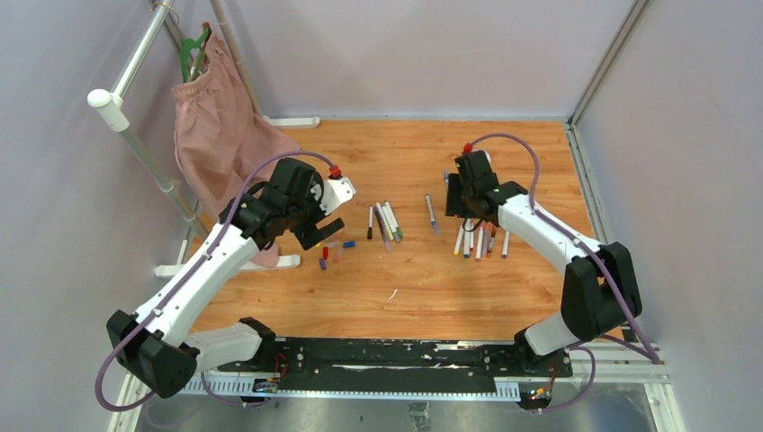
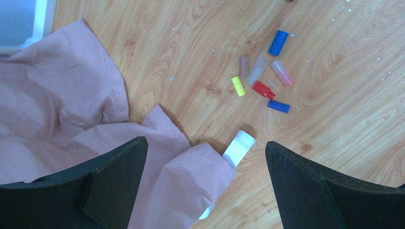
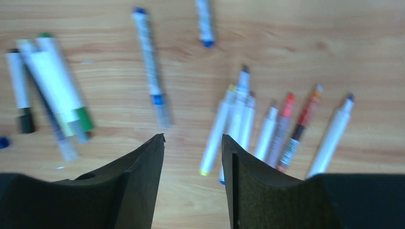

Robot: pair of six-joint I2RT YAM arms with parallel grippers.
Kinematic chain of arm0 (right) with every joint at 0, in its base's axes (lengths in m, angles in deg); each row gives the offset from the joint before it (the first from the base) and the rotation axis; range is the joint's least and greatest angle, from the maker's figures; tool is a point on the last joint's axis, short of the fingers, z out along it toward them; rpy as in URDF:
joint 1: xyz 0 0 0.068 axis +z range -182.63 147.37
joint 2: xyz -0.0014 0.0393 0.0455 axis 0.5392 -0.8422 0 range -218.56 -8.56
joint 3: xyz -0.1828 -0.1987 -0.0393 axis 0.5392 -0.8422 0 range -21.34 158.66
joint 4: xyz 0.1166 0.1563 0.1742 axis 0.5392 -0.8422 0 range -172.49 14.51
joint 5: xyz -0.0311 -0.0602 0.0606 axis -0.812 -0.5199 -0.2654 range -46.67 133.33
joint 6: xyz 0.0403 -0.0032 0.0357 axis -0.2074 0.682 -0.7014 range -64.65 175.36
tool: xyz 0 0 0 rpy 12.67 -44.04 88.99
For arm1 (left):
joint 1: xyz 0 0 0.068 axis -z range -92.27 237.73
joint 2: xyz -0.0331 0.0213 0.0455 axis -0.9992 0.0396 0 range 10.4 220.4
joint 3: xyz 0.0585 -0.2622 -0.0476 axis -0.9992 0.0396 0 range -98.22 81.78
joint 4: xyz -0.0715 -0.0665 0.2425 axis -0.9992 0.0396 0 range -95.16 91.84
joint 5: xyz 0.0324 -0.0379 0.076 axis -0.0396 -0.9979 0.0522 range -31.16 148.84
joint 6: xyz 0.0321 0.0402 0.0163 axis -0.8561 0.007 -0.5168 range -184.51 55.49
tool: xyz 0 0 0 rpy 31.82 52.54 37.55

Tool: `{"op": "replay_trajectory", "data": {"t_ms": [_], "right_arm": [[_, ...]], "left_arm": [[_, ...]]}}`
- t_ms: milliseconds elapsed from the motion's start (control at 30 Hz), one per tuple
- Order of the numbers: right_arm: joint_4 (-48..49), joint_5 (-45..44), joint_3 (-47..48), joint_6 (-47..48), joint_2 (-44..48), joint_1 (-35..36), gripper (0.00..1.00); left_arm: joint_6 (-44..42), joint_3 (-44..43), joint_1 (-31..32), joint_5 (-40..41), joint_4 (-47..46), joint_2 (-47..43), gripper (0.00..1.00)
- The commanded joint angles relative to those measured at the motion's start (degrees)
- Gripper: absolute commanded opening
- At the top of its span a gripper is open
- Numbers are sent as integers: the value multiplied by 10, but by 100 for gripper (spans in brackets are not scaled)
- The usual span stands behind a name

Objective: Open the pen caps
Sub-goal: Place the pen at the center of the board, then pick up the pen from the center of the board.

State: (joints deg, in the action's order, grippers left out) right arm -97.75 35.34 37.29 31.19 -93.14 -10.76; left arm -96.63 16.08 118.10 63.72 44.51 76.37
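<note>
Both grippers were empty at this reading. My left gripper (image 2: pixel 205 143) stood released, jaws wide apart with nothing between them. It hovered over the edge of a crumpled pink cloth (image 2: pixel 71 109) and the end of a white plastic tube (image 2: pixel 239 145) poking out from under it. The loose pen caps (image 2: pixel 260 76), short plastic cylinders in blue, red, yellow, pink and greyish clear, lay scattered on the light-brown wooden surface (image 2: pixel 191 38). They were just ahead of that gripper, some touching, none on a pen. My right gripper (image 3: pixel 193 138) was likewise released, with a narrow gap between the jaws and nothing in it. Below it lay a row of white-barrelled pens (image 3: pixel 267 131) with coloured nibs showing, so I judged those done. Off to one side lay a bundle of white pens with green and black ends (image 3: pixel 52 81), and a lone pen with blue markings (image 3: pixel 152 67). The view was blurred, but these looked capped. Step in hand, as I read it: between pens, selecting the next one. The next move would call for the right gripper to take a capped pen by its barrel and lift it. It should present the cap end so the left gripper can close on the cap alone and draw it straight off along the barrel. Risk noted: the bundled pens lay touching, so a neighbour could get nipped too.
</note>
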Motion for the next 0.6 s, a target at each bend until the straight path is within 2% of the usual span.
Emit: {"op": "replay_trajectory", "data": {"t_ms": [0, 33, 167, 333, 567], "right_arm": [[-10, -19, 83, 27, -27, 86, 53], [-11, -15, 104, 31, -46, 100, 53], [-25, 12, 195, 44, -153, 138, 39], [-66, 27, 305, 46, -273, 153, 25], [-77, 47, 365, 42, -354, 160, 22]], "left_arm": [[29, -17, -16, 22, 9, -24, 100], [32, -15, -18, 24, 9, -28, 100], [46, -3, -20, 32, 11, -44, 100], [51, 13, -20, 29, 15, -65, 100], [43, 30, -20, 22, 22, -75, 100]]}}
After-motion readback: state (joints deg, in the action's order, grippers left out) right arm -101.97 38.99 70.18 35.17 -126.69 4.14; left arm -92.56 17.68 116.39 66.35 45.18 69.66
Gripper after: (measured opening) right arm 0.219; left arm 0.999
